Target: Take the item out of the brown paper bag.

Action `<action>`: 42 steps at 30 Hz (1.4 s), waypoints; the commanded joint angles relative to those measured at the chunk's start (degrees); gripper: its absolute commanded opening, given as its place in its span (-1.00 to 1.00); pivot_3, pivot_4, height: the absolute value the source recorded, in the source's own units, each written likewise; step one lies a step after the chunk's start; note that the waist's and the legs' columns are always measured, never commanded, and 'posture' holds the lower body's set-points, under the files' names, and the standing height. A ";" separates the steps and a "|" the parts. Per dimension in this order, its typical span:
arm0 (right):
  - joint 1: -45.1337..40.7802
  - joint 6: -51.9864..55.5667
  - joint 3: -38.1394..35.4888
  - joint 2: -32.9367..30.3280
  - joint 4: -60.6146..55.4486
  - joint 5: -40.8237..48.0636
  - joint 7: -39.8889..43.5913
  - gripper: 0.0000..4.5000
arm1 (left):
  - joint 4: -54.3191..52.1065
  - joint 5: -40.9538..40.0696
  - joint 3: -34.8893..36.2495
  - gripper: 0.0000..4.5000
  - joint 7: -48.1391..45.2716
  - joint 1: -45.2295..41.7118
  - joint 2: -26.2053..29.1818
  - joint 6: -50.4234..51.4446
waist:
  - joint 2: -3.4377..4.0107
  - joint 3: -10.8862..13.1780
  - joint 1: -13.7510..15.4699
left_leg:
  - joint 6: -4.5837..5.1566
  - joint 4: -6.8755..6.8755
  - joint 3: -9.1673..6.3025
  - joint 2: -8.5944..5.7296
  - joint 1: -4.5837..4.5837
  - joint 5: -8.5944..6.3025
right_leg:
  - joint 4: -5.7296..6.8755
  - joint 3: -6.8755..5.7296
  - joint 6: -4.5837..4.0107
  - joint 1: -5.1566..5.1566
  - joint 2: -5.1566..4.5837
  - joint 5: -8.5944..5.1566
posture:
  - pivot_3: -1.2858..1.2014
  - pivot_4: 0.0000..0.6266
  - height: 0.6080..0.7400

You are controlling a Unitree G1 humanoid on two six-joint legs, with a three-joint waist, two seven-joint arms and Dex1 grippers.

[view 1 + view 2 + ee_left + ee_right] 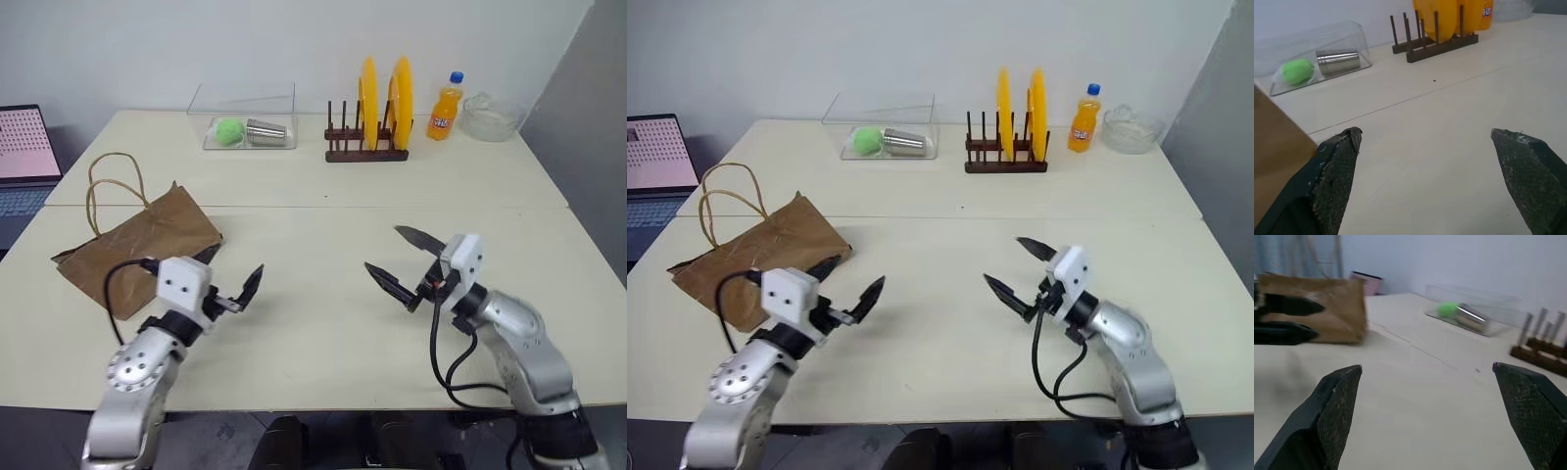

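The brown paper bag (137, 243) lies flat and creased on the table's left side, its cord handles (110, 186) looped toward the far edge. The item is in plain view. My left gripper (235, 262) hovers open just off the bag's near right corner, one finger over the bag's edge, nothing between its fingers. Along its fingers (1334, 171) the bag (1273, 156) shows at the side. My right gripper (382, 248) is open and empty over the bare middle of the table, pointing left toward the bag (1327, 308), well apart from it.
Along the far edge stand a clear box (245, 125) with a green ball and a metal cup, a wooden rack (367, 147) with two yellow plates, an orange soda bottle (446, 108) and a glass bowl (493, 116). A laptop (24, 157) sits at far left.
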 commanded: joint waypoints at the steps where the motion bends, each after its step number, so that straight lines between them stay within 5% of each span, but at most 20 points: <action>1: -6.08 3.15 1.28 -1.94 0.40 4.72 7.67 1.00 | -6.10 -8.02 8.05 0.99 -1.01 2.03 3.23 6.25 | 0.02 0.03 -0.01 | 0.00 0.00 -0.01 0.00 0.00 0.00 | -0.01 -0.01 0.00 0.00 0.00 0.00 | 0.03 -0.52 1.00; 10: -16.08 1.56 2.98 0.29 10.69 5.13 15.92 1.00 | -7.57 -26.86 32.94 0.99 -8.44 15.48 12.71 18.38 | 0.03 0.09 -0.10 | 0.01 -0.02 -0.04 0.02 -0.05 -0.01 | -0.12 -0.03 -0.04 -0.03 -0.01 -0.02 | 0.03 -0.52 1.00; 16: -16.94 -0.98 4.54 1.85 12.85 3.30 17.82 1.00 | 4.15 -29.23 42.09 0.99 -12.79 10.88 25.15 21.96 | 0.11 0.15 0.40 | 0.00 -0.01 -0.21 0.01 -0.05 0.00 | -0.09 -0.21 -0.43 -0.02 -0.02 -0.24 | 0.03 -0.52 1.00; 22: -15.52 -0.63 4.92 2.35 9.31 2.63 16.25 1.00 | 21.37 -22.40 33.70 0.99 -20.74 0.91 37.38 18.57 | 0.18 0.19 0.05 | -0.02 -0.08 -0.11 0.00 -0.10 -0.01 | -0.09 -0.13 -0.19 -0.11 -0.02 -0.10 | 0.03 -0.52 1.00; 27: -14.18 0.40 4.56 1.98 6.12 2.34 14.22 1.00 | 36.34 -16.75 21.85 0.99 -26.51 -13.52 42.04 13.12 | 0.19 0.20 0.03 | -0.04 -0.13 -0.11 0.01 -0.40 -0.01 | -0.04 -0.14 -0.23 -0.45 -0.02 -0.10 | 0.03 -0.52 1.00; 33: -12.35 1.49 4.13 0.65 2.71 1.63 11.81 1.00 | 54.17 -8.10 7.24 0.99 -32.88 -34.08 41.52 5.66 | 0.10 0.15 0.08 | -0.07 -0.02 -0.09 -0.01 -0.86 0.00 | 0.02 -0.16 -0.44 -0.85 -0.04 0.12 | 0.03 -0.52 1.00; 40: -10.91 2.23 3.57 -0.22 0.29 0.94 9.63 1.00 | 63.45 -4.66 3.27 0.99 -37.59 -44.15 41.18 2.88 | 0.08 0.15 -0.52 | -0.06 -0.02 -0.02 0.00 -0.91 0.00 | 0.10 -0.13 -0.44 -0.96 -0.04 0.12 | 0.03 -0.52 1.00; 42: -10.53 2.68 3.60 -0.35 -0.38 0.91 9.01 1.00 | 65.82 -3.95 3.09 0.82 -38.38 -46.21 41.48 2.17 | 0.07 0.15 -0.51 | -0.06 -0.02 -0.03 0.00 -0.92 0.00 | 0.11 -0.14 -0.44 -0.97 -0.04 0.12 | 0.03 -0.52 1.00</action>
